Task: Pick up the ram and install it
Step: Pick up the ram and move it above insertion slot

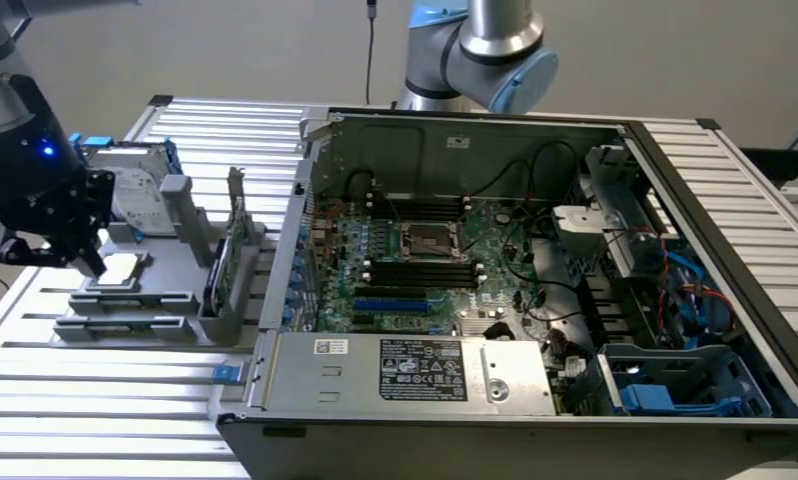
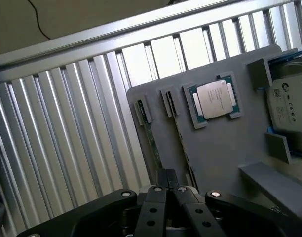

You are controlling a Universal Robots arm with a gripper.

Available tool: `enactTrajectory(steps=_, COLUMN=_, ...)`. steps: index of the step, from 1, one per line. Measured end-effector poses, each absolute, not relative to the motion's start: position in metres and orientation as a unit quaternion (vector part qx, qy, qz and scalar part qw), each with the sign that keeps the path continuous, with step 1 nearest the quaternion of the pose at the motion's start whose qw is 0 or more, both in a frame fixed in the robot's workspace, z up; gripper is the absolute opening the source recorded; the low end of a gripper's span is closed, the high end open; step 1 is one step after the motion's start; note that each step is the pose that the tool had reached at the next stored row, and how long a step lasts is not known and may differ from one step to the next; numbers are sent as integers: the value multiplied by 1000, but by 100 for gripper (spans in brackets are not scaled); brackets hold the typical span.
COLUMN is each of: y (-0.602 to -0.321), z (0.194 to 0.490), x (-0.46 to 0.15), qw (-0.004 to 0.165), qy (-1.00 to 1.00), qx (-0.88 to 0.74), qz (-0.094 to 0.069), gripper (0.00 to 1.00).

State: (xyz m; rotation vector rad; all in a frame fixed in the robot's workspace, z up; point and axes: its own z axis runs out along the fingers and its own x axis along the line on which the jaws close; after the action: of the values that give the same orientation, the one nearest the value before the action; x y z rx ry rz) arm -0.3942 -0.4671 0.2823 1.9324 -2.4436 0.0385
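Observation:
The ram (image 2: 151,140) is a thin green stick standing on edge in a slot of the grey holder plate (image 2: 225,148), beside a second, darker slot (image 2: 169,102). My gripper (image 2: 167,178) hangs just above the plate with its black fingers pressed together and nothing between them, its tips close over the ram's near end. In the exterior view the gripper (image 1: 86,262) is at the exterior view's left, over the grey holder (image 1: 132,310). The open computer case (image 1: 306,200) shows the motherboard (image 1: 372,255) with long black slots (image 1: 419,270).
A square silver processor chip (image 2: 215,98) (image 1: 116,268) lies in the holder next to the ram. A silver hard drive (image 2: 289,103) (image 1: 132,190) with blue rails sits beyond it. An upright card (image 1: 219,270) stands in the holder, at its edge nearest the case. The ribbed metal table (image 1: 92,400) surrounds everything.

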Motion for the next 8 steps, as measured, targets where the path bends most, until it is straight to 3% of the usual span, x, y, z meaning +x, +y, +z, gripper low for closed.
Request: enactTrajectory(steps=8, y=-467, z=279, x=-394, qw=12, qy=-737, qx=676, qz=13, gripper=11)
